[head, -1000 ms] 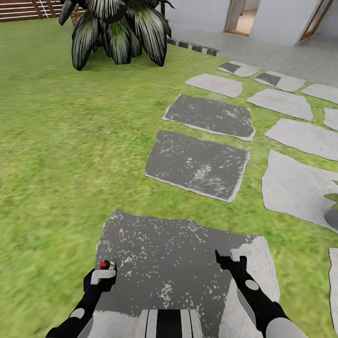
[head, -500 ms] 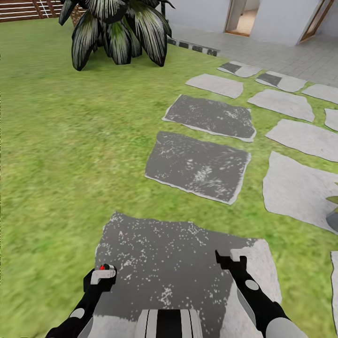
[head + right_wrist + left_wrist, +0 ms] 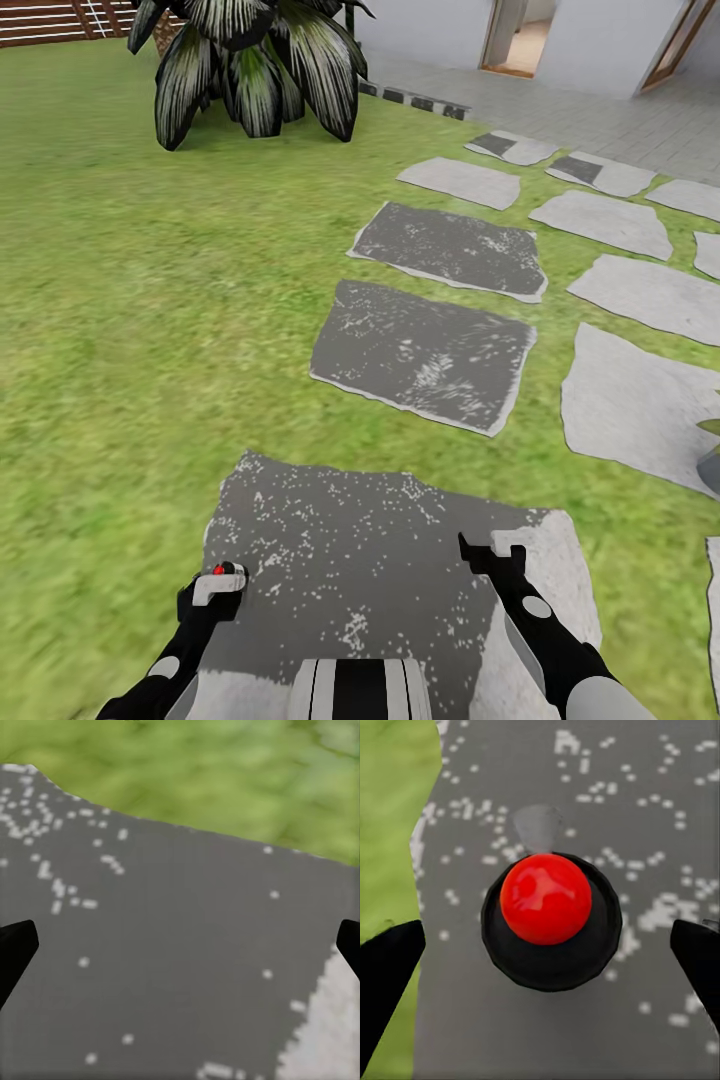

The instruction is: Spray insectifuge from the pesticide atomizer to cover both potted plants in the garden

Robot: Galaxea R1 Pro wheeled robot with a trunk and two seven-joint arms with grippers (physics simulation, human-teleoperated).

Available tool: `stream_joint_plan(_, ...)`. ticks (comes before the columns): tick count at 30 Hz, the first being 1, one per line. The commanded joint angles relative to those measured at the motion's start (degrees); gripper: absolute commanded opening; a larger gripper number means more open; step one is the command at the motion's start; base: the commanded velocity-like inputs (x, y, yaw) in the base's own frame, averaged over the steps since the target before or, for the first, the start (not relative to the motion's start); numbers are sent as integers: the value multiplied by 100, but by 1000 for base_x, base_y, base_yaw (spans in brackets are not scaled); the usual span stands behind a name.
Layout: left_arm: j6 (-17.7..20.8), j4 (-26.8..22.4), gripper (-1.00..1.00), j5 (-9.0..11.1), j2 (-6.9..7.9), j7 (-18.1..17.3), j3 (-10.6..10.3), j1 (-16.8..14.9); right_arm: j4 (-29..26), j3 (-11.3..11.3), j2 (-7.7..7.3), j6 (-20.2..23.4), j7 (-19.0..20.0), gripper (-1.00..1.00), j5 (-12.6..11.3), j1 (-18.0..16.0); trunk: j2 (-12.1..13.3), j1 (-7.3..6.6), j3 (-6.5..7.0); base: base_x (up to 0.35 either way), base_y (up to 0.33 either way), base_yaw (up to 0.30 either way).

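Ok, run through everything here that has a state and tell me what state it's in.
Left gripper: open, holding nothing, over a dark stepping stone.
Right gripper: open, empty, above the same stone.
Doorway: open.
Striped-leaf plant: upright on the grass.

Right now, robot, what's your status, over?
Left claw and right claw open over dark stepping stone. Red-topped black knob between left claw's fingers. Potted plant peeking in at right edge. Grass and flat stones ahead.
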Motion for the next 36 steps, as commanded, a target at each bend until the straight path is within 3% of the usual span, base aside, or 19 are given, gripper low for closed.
stream_joint_plan(1,-20,5,-100,-43,-4,4,36,-3,4,-1,0,-18,-2,100,0,-2,-1,-1,-3,0,0,0)
stream_joint_plan(10,-20,5,-100,-38,4,12,156,-3,4,-1,0,-18,-2,100,0,-2,-1,-1,-3,0,0,0)
stream_joint_plan(19,-28,5,-100,-42,-4,11,150,-3,4,-1,0,-18,-2,100,0,-2,-1,-1,-3,0,0,0)
stream_joint_plan(36,-12,5,-100,-42,-2,3,155,-3,13,8,0,-24,-2,100,16,-2,22,-45,374,0,0,0)
